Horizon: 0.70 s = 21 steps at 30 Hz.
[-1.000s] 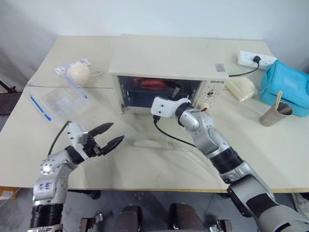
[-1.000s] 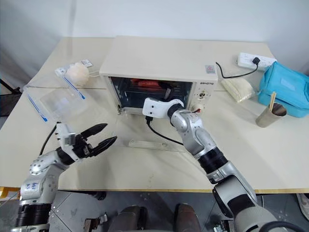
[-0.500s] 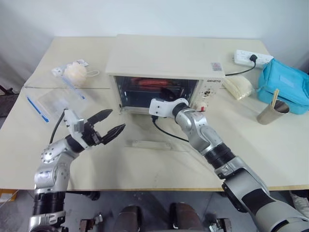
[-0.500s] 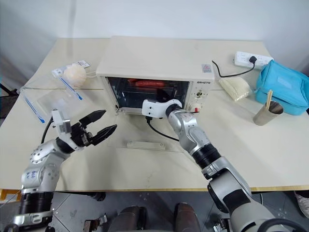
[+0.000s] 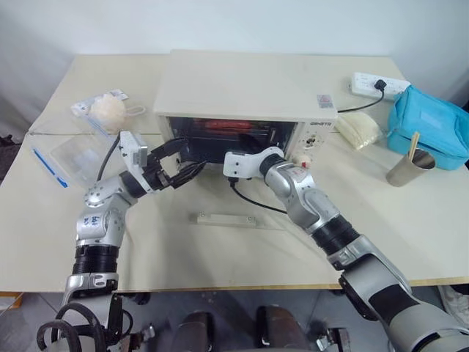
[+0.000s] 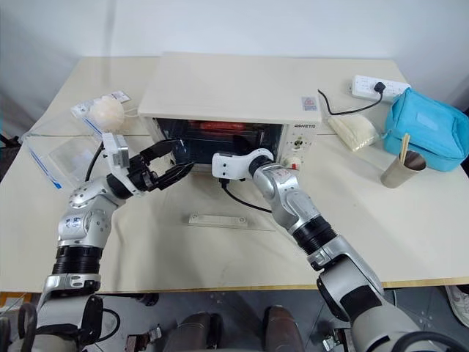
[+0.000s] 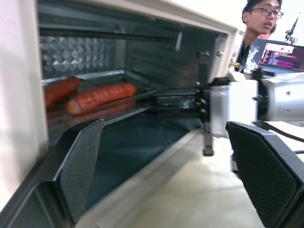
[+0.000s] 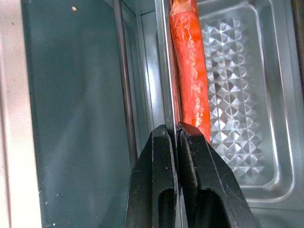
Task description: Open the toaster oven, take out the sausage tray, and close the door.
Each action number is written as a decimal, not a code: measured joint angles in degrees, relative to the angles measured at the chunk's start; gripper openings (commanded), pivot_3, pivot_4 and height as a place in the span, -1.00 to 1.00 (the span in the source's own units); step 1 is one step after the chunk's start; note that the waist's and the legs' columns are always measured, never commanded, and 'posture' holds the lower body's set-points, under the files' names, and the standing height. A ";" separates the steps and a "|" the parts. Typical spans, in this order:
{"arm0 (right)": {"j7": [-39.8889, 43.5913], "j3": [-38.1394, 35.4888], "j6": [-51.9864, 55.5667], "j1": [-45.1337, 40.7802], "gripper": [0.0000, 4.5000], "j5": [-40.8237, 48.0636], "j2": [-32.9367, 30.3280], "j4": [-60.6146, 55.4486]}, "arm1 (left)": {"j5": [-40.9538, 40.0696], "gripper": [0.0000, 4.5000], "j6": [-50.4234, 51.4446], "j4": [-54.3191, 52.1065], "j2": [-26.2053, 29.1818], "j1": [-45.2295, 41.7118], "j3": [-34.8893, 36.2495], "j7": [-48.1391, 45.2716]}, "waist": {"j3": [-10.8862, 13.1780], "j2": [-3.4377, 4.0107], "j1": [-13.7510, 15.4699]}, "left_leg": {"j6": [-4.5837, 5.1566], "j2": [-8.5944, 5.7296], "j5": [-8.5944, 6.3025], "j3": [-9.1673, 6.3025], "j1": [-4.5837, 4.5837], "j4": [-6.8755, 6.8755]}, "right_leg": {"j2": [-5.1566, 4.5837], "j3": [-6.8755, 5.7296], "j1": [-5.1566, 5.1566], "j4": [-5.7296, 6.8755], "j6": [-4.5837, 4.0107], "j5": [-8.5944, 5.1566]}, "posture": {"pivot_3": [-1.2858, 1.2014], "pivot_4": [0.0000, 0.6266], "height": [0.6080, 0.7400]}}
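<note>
Pinching the sausage tray (image 8: 167,71) rim in our right gripper (image 8: 176,135) to slide it out, we hold our left gripper (image 5: 178,161) spread beside it.

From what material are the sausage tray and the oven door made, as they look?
The sausage tray looks like thin bright metal: silvery, shiny, with an embossed diamond pattern. The door, lying open on the table, seems to be clear glass, since the tabletop shows through it, with a cream bar handle, probably plastic or painted metal.

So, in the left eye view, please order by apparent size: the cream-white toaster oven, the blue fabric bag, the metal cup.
1. Cream-white toaster oven
2. Blue fabric bag
3. Metal cup
</note>
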 measured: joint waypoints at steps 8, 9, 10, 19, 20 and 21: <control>6.81 -0.93 -1.32 4.30 -0.97 2.89 -2.06 -8.94 | -0.20 0.95 0.86 3.30 0.27 -3.37 0.33 -0.65 | 0.01 -0.01 -0.40 | -0.06 0.03 0.05 -0.01 -0.02 0.03 | 0.03 -0.04 0.00 0.00 0.00 0.00 | 0.03 -0.52 1.00; 7.84 -1.19 -1.59 5.09 -0.97 3.26 -2.32 -10.27 | -0.27 0.95 0.99 3.37 0.37 -3.51 0.44 -0.74 | 0.01 -0.01 -0.43 | -0.07 0.04 0.05 0.00 -0.02 0.03 | 0.03 -0.03 0.00 0.00 0.00 0.00 | 0.03 -0.52 1.00; 8.75 -1.44 -1.87 5.91 -0.97 3.63 -2.73 -11.57 | -0.30 0.95 1.33 3.48 0.43 -3.78 0.48 -0.88 | 0.01 -0.01 -0.39 | -0.06 0.03 0.06 0.00 -0.02 0.03 | 0.03 -0.03 0.00 0.00 0.00 0.00 | 0.03 -0.52 1.00; 13.32 -2.34 -6.09 16.96 -0.97 6.48 -7.91 -25.51 | -0.89 0.95 4.51 3.44 1.02 -5.14 0.73 -1.05 | 0.01 -0.01 0.11 | -0.05 0.00 0.07 0.00 -0.01 0.10 | 0.00 0.00 0.03 0.04 0.00 0.00 | 0.03 -0.52 1.00; 13.58 -2.51 -6.73 18.06 -0.97 6.77 -8.64 -26.82 | -1.07 0.95 5.01 3.36 1.14 -5.14 0.74 -1.05 | 0.01 -0.01 0.27 | -0.05 0.00 0.08 0.01 -0.02 0.12 | 0.01 0.01 0.03 0.03 0.00 0.00 | 0.03 -0.52 1.00; 13.79 -2.77 -7.07 18.64 -0.97 6.92 -9.03 -27.54 | -1.14 0.95 5.32 3.32 1.29 -5.13 0.73 -1.05 | 0.01 -0.01 0.38 | -0.04 0.01 0.08 0.01 -0.02 0.15 | 0.01 0.01 0.04 0.03 0.00 0.00 | 0.03 -0.52 1.00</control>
